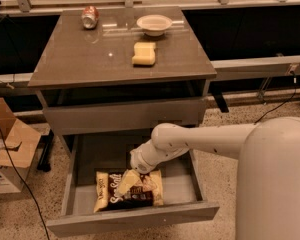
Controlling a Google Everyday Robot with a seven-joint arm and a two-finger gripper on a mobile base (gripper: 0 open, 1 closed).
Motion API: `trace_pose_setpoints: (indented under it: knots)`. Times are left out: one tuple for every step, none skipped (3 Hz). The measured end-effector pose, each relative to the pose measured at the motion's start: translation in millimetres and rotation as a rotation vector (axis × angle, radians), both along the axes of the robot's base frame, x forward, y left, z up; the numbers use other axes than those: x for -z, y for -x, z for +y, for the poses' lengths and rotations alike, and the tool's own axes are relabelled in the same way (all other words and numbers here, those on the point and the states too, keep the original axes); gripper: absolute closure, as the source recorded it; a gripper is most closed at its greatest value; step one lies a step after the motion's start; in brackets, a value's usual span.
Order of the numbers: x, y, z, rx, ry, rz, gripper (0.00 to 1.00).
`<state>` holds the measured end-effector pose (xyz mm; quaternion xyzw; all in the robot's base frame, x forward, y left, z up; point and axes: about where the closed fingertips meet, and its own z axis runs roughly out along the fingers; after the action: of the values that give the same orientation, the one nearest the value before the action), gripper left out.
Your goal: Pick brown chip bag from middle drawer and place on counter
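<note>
- Grey middle drawer (182, 184) stands pulled out at the 6 o'clock side of the cabinet, its flat front panel nearest the camera
- Crinkly brown chip bag (142, 196) lies flat on the drawer floor, close to the front panel and a little toward 9 o'clock of the floor's middle; its tan edge faces 9 o'clock and white script shows on the dark face
- Pale gripper (126, 183) hangs over the bag's upper part, pointing from 2 o'clock down toward 8 o'clock; its tip is against or just above the bag, and whether it is released or grasping the bag cannot be told
- White arm (205, 139) comes in from the robot's rounded body at 4 o'clock of the scene and bends down into the drawer
- Glossy grey-brown counter (85, 59) tops the cabinet at 12 o'clock of the drawer
- On it a pale yellow sponge (144, 53) sits near the middle, a white bowl (154, 23) near it at 12 o'clock, and a can (90, 17) lies on its side at 10 o'clock, well apart
- Between counter and open drawer an upper drawer front (120, 115) is closed
- Brown cardboard box (10, 149) sits on the speckled floor at 9 o'clock of the cabinet
</note>
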<state>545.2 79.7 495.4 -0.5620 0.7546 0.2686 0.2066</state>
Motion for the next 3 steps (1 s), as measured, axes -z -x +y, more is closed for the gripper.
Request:
trace_pose_setpoints:
  knots:
    - [39.4,1.3,-5.2,0.05,0.052,0.026,0.0]
    - [74.7,-0.7,-13.8,0.102,0.082,0.05,0.0]
    - [107.3,-7.1,-21.0,0.147,0.071,0.064,0.0]
